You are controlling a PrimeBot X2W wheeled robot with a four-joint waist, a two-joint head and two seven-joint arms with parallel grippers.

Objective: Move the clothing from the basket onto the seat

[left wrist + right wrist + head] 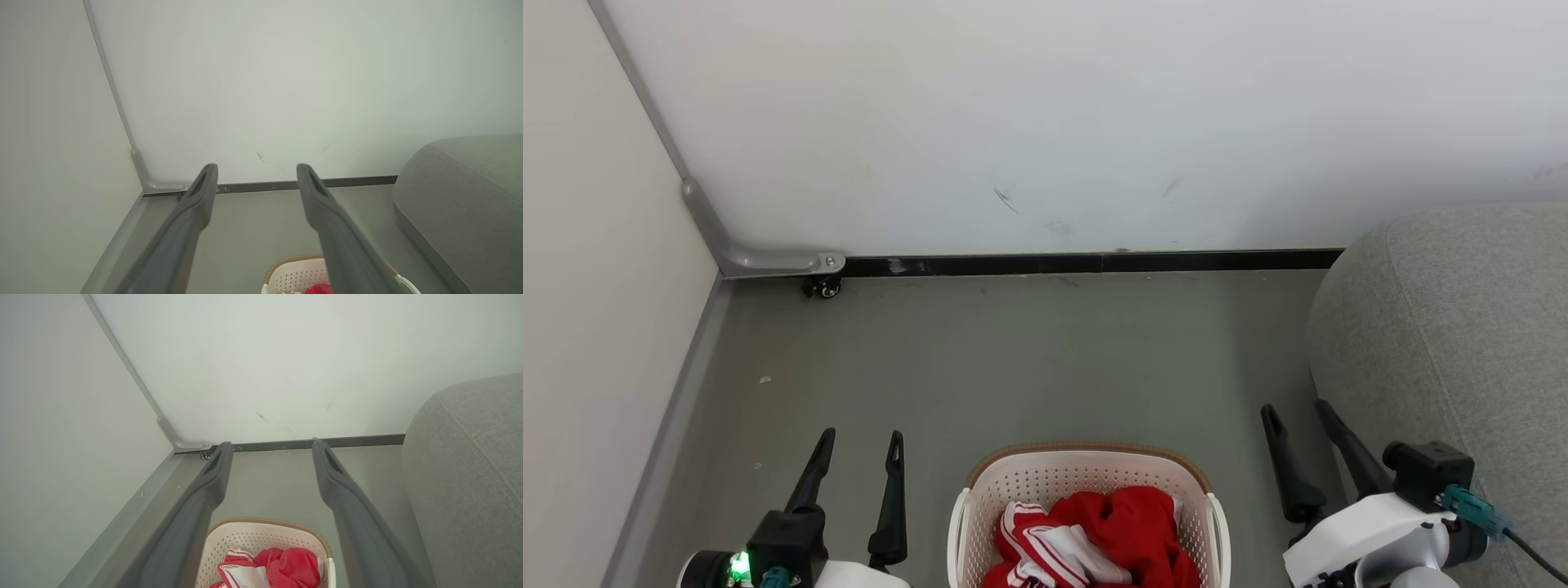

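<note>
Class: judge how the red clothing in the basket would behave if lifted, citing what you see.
The clothing lies crumpled in soft folds, so it would probably hang limp from a pinch. It looks thin, so likely light for its bulk. Red and striped parts overlap in the basket, so one piece may drag another.

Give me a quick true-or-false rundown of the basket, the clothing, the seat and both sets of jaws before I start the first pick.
1. The clothing lies inside the basket. True.
2. The seat stands on the robot's left. False: it is on the right, beside the right jaws.
3. Left jaws and right jaws are both open and hold nothing. True.
4. One jersey lies on the seat. False: all the red fabric in view is in the basket.
5. Bare floor lies between the basket and the wall. True.
</note>
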